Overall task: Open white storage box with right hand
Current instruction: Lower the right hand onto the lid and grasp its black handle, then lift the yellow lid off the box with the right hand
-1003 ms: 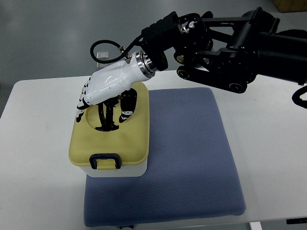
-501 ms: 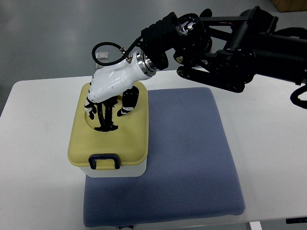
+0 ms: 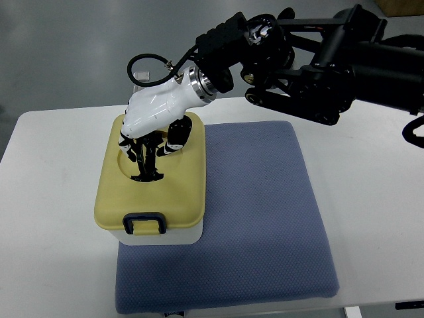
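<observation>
White storage box [image 3: 156,233] sits directly beneath the right robot hand [image 3: 151,126], on the far-left corner of a blue-grey padded mat [image 3: 258,212]. Its pale yellow lid [image 3: 179,192] is fully seated; the box is not yet open. A round recess [image 3: 136,165] in the lid top holds a black carry handle [image 3: 147,164], folded into the dip just under the fingertips.

Robot hand comes in from the right on a black arm [image 3: 318,59], white shell angled down and to the left. Fingers [image 3: 132,147] are curled down into the recess around the handle area. Whether they actually grip the handle I cannot tell; the palm hides the contact. Likely reason for the pose: the recess is the only purchase on the smooth lid top.

A black latch [image 3: 144,222] sits on the box front edge, on the side of the lid nearest the camera, well apart from the robot hand and apparently clipped down. It may resist a straight upward pull.

The mat probably steadies the box on the white worktop [image 3: 46,218]. Left arm not visible.
</observation>
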Tool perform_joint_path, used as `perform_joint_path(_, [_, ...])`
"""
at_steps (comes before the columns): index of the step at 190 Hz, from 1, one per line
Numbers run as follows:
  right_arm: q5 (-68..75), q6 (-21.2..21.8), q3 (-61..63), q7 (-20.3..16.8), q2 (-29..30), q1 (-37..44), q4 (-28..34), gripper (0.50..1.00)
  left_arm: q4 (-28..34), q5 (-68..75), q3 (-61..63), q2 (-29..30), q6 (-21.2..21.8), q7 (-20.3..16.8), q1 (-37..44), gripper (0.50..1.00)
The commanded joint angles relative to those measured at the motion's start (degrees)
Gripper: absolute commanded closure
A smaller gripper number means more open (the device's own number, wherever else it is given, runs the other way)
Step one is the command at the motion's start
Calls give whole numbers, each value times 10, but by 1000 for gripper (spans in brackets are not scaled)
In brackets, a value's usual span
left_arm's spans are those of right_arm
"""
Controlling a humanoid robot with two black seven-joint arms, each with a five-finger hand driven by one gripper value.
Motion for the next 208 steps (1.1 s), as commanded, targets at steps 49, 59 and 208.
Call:
perform_joint_path(49, [0,5,1,0,2,-6,0,967,0,0,0,0,0,0,-1,500])
perform_joint_path(59, [1,5,1,0,2,-5,0,1000,0,0,0,0,0,0,0,500])
perform_joint_path(208, [24,10,12,0,-42,14,-4,1000,0,0,0,0,0,0,0,500])
